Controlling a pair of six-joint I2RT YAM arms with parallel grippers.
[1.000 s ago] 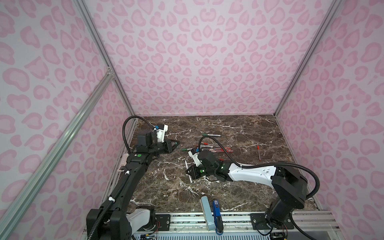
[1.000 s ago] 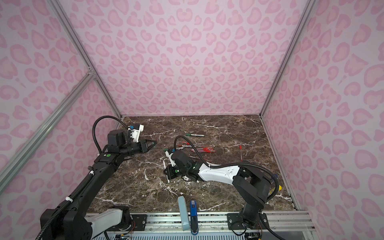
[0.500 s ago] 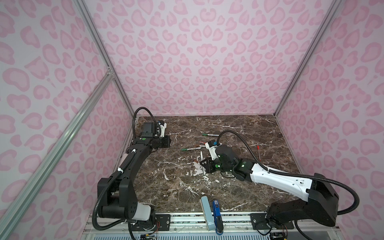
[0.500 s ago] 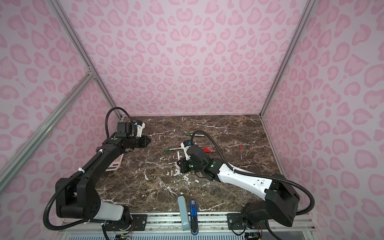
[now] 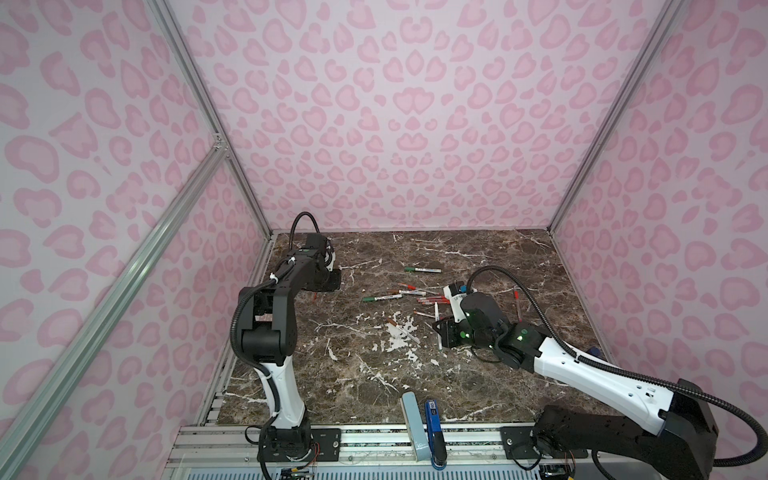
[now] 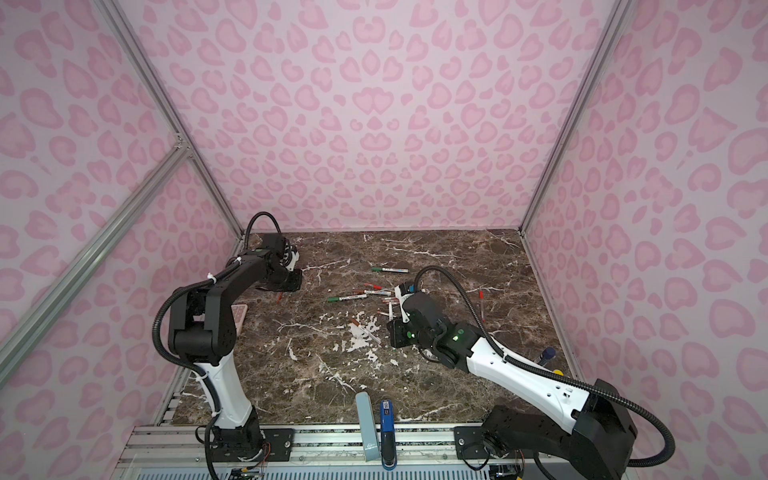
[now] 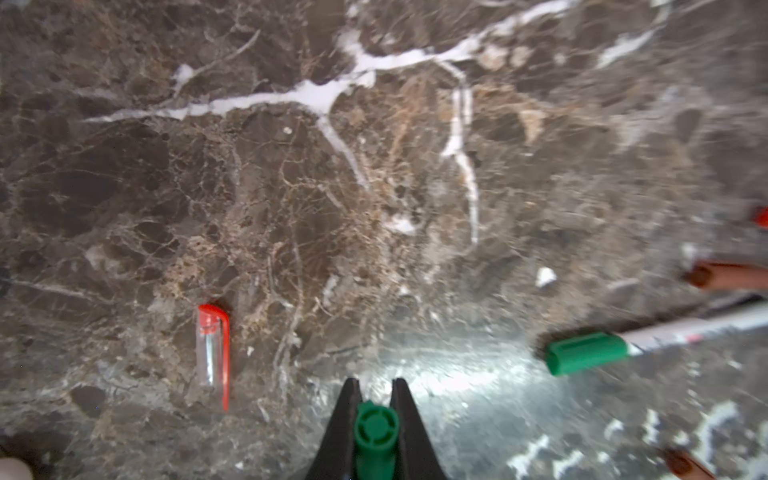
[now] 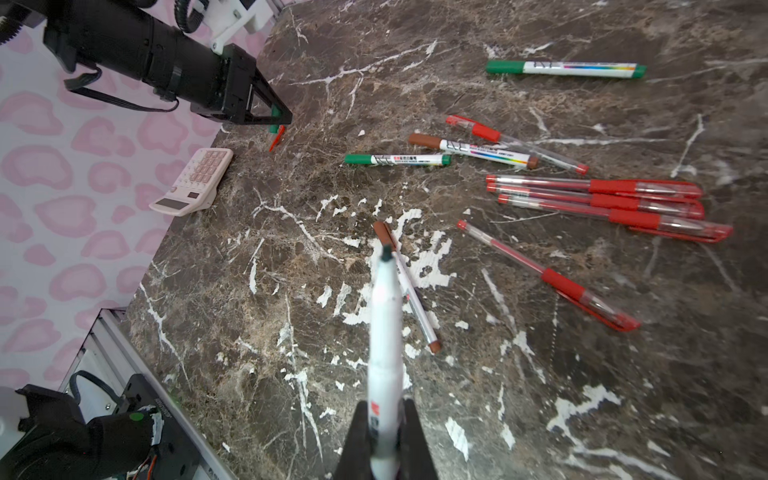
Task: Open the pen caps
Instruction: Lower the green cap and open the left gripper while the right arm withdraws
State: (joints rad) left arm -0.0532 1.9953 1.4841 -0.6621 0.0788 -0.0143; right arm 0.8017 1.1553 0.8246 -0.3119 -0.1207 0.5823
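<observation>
over near the far left corner, the left claw (image 7: 376, 395) is pinched tight on a green cap (image 7: 376, 434), seen end-on between its black fingers, low over the marble table (image 7: 374, 187). a loose red cap (image 7: 214, 353) lies on the stone just beside it. well apart, towards the right side of the table, the right claw (image 8: 384, 411) is clamped on the barrel of a white marker (image 8: 384, 316). its dark tip is bare and points away from the wrist, above a brown-capped marker (image 8: 411, 303) lying flat on the table. between the 2 arms lie a green-capped marker (image 8: 397, 159), 3 capped red pens (image 8: 598, 199) side by side, and a lone red pen (image 8: 548, 276). a second green marker (image 8: 565, 69) sits farther back. a pink calculator (image 8: 193, 180) rests at the table's left edge.
</observation>
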